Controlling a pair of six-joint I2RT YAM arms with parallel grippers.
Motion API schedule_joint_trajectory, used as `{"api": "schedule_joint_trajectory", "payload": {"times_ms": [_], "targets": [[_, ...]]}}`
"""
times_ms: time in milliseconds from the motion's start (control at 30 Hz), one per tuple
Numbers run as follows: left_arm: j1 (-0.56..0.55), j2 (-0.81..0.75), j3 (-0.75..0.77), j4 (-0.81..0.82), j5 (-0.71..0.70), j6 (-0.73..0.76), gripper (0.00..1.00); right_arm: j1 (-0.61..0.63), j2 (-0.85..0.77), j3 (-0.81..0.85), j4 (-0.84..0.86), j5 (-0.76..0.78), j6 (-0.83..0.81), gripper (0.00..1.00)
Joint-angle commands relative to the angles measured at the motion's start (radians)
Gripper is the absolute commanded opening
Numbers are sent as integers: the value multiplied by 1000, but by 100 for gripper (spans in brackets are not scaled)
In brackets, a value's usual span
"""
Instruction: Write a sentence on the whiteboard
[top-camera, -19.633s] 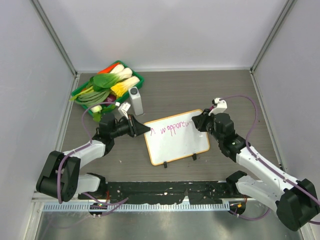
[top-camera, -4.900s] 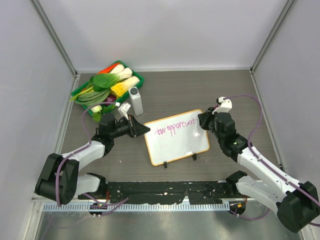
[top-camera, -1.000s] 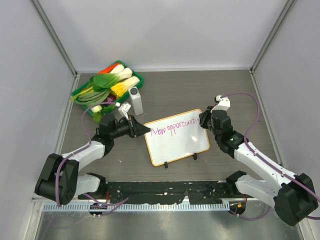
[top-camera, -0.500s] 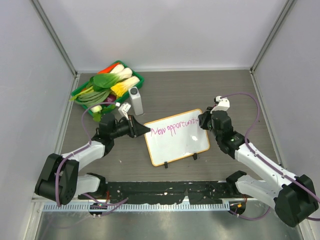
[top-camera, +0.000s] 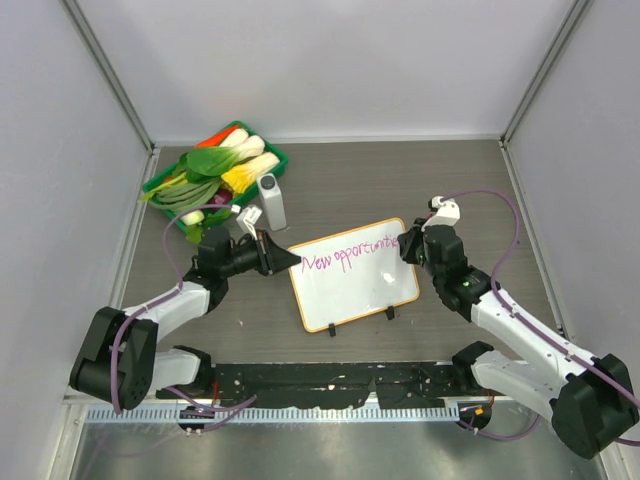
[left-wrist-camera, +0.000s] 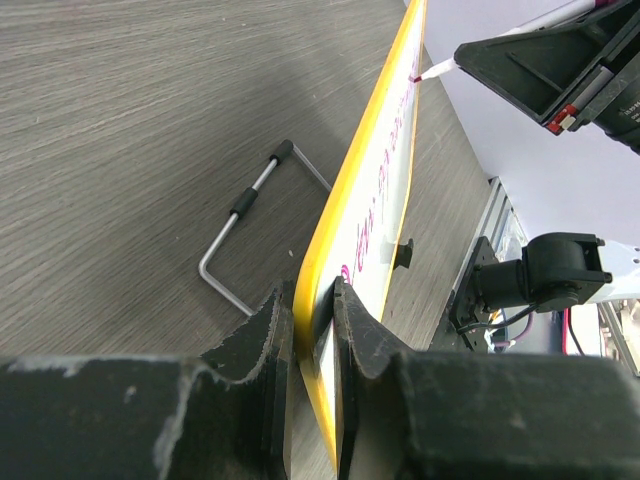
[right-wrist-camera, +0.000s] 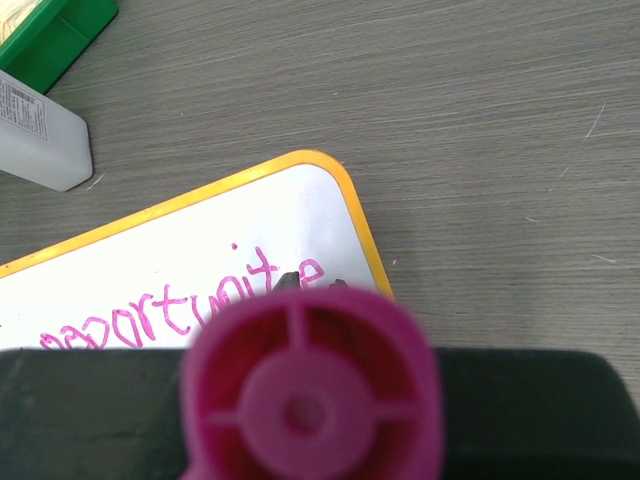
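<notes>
The whiteboard (top-camera: 352, 272), white with an orange frame and two black clip feet on its near edge, stands at a slant mid-table. Its top line carries the pink sentence (top-camera: 350, 255), reading "New opportunitie". My left gripper (top-camera: 284, 257) is shut on the board's left edge; the left wrist view shows both jaws clamped on the yellow rim (left-wrist-camera: 322, 300). My right gripper (top-camera: 407, 243) is shut on a pink marker (right-wrist-camera: 310, 395), whose tip (left-wrist-camera: 428, 71) touches the board's upper right corner just after the final "e" (right-wrist-camera: 308, 271). The marker's end fills the right wrist view.
A green tray (top-camera: 215, 172) of toy vegetables stands at the back left. A white bottle (top-camera: 271, 202) lies just behind the board's left corner, also in the right wrist view (right-wrist-camera: 40, 140). A bent metal wire stand (left-wrist-camera: 250, 225) props up the board from behind.
Over twenty seconds the line has grown from "N opportu" to "New opportunitie". In the last second the right gripper has shifted slightly right along the board's top edge. The left arm has held still.
</notes>
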Motion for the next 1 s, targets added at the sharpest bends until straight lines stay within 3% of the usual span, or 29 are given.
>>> {"api": "schedule_joint_trajectory", "payload": {"times_ms": [0,967], "targets": [[-8,0,2,-40,-54,83,0,-3,-7,-3,-31,41,-9,1],[-6,-8,1,-44,-57,85,0,-3,-10,100,10,105,-28,1]]}}
